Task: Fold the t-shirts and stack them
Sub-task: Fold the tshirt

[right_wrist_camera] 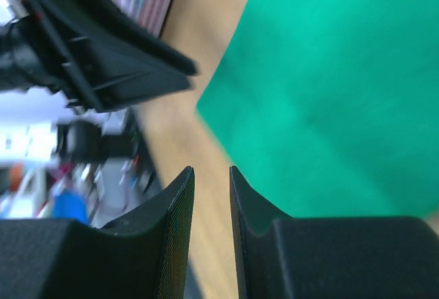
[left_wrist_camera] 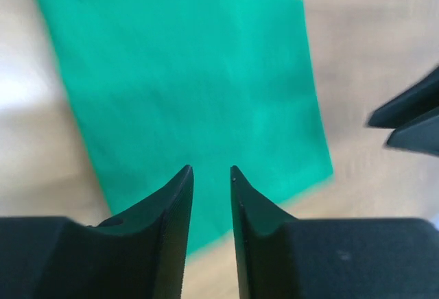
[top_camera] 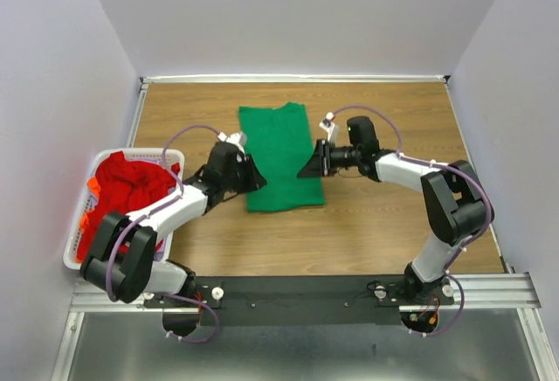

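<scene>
A bright green t-shirt (top_camera: 279,158) lies flat on the table, folded into a long strip running front to back. My left gripper (top_camera: 256,179) hovers at the strip's near left edge, and my right gripper (top_camera: 306,168) at its right edge. Both have their jaws a little apart with nothing between them. In the left wrist view my left gripper (left_wrist_camera: 211,170) is above the green cloth (left_wrist_camera: 192,73). In the right wrist view my right gripper (right_wrist_camera: 211,170) is over bare wood beside the cloth (right_wrist_camera: 329,86). Red shirts (top_camera: 127,190) with some orange are piled in the basket.
A white slatted basket (top_camera: 77,232) stands at the table's left edge, near the left arm. The wooden table (top_camera: 384,224) is bounded by white walls at the back and sides. The left gripper's fingers (right_wrist_camera: 130,59) show in the right wrist view.
</scene>
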